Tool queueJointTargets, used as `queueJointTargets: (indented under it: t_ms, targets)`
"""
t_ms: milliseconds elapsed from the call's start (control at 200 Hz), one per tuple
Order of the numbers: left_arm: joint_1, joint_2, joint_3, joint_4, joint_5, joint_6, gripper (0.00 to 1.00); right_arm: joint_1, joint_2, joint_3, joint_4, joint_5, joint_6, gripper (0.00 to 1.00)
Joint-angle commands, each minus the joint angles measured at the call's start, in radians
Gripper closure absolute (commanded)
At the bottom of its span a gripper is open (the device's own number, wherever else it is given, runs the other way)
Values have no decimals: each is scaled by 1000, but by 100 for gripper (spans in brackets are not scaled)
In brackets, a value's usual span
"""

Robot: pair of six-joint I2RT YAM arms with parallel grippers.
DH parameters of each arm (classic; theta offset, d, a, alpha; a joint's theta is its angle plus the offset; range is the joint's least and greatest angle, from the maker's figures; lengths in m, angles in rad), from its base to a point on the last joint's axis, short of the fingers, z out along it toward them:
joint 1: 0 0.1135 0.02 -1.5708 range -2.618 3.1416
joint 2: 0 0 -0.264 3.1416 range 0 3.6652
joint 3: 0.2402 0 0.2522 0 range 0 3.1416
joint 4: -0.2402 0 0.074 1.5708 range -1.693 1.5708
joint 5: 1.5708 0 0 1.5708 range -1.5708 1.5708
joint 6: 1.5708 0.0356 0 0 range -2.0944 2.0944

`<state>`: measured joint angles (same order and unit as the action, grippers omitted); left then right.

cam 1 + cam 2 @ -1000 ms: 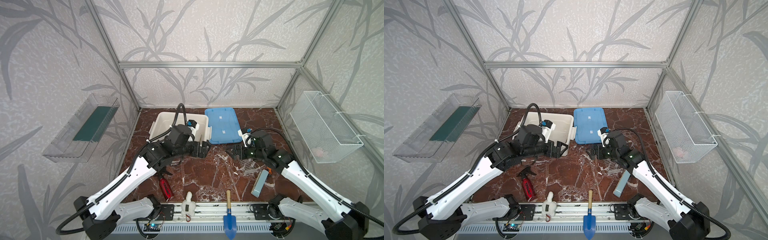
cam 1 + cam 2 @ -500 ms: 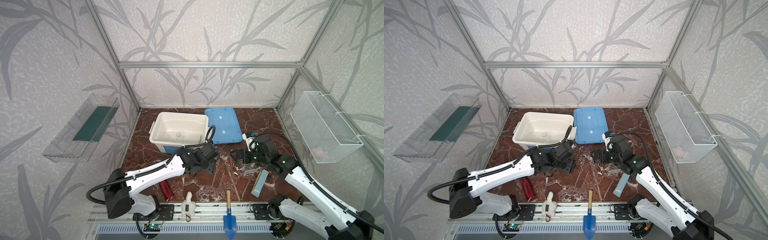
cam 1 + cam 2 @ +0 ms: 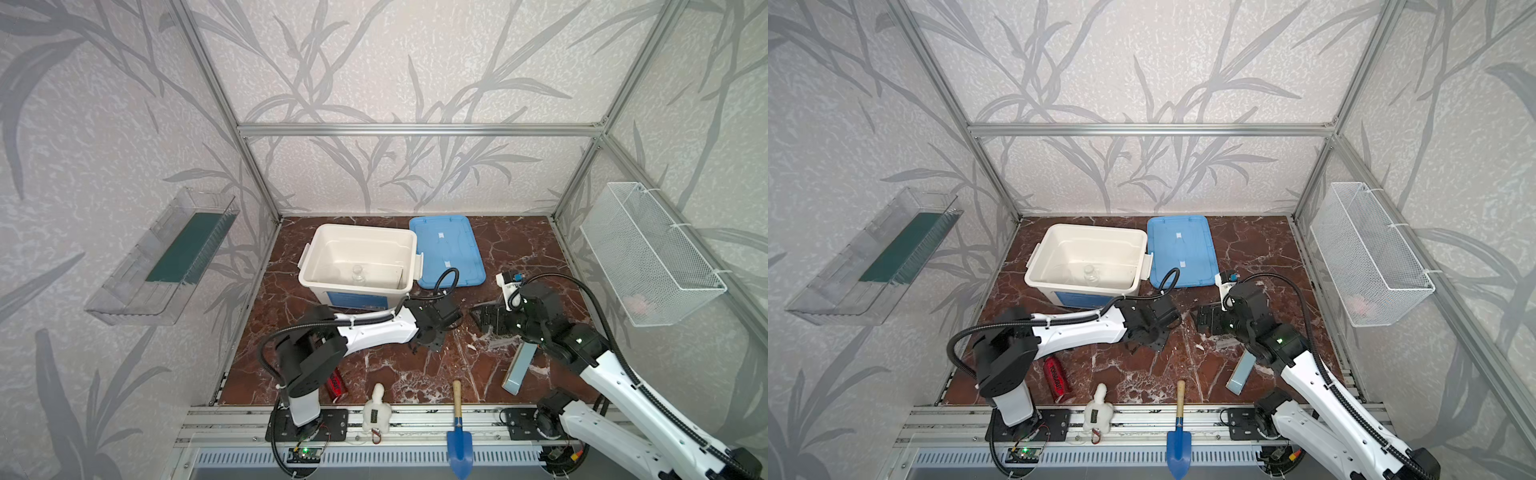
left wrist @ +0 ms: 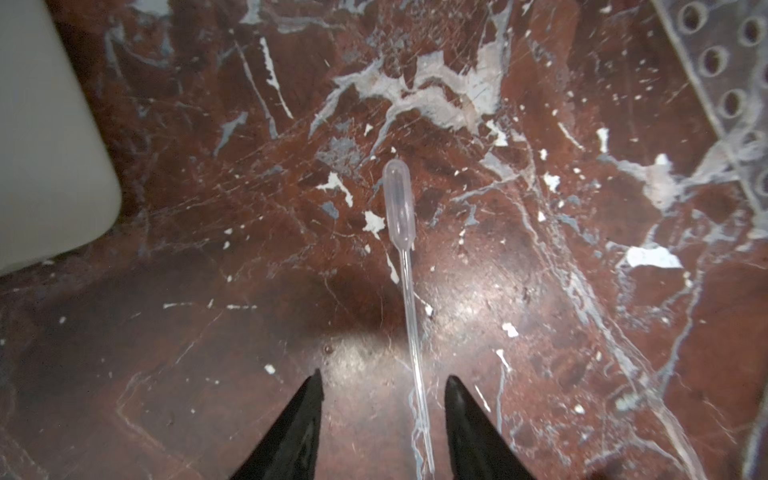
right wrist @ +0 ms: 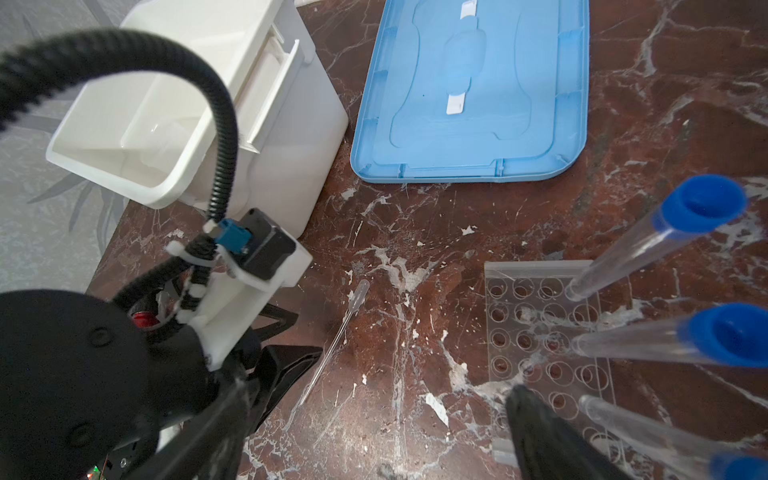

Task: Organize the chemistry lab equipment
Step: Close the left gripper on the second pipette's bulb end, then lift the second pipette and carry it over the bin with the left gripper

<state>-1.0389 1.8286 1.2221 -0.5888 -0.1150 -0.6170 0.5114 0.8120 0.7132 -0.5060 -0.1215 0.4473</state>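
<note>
A thin clear rod, a pipette with a bulb, lies flat on the marble floor. My left gripper is low over it and open, with the thin stem between the jaws, nearer one finger, and neither finger touching it. The right wrist view shows the same pipette beside the left gripper. My right gripper stands open beside the clear perforated tube rack, where long clear tubes with blue caps stand tilted. A small clear glass bottle stands inside the white bin.
The blue lid lies flat next to the bin. A red canister, a white toy and a blue trowel sit along the front edge. A light blue box lies under the right arm. A wire basket hangs on the right wall.
My left arm came away from above the white bin and dropped to the floor in front of it. Its jaws narrowed around the pipette stem. The right arm has hardly moved.
</note>
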Motion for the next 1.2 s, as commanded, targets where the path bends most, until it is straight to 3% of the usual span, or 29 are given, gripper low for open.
queueJointTargets:
  t_ms: [0, 390, 640, 1195]
  targets:
    - [-1, 42, 55, -11, -41, 11, 53, -4, -10, -15, 18, -8, 13, 5]
    - [15, 202, 228, -108, -100, 12, 64, -7, -37, -30, 28, 7, 9, 6]
    - [40, 229, 226, -97, -60, 5, 66, -10, -54, -26, 28, 18, 5, 6]
    - [42, 272, 271, -146, -55, 1, 84, -19, -121, -32, 12, 55, 2, 6]
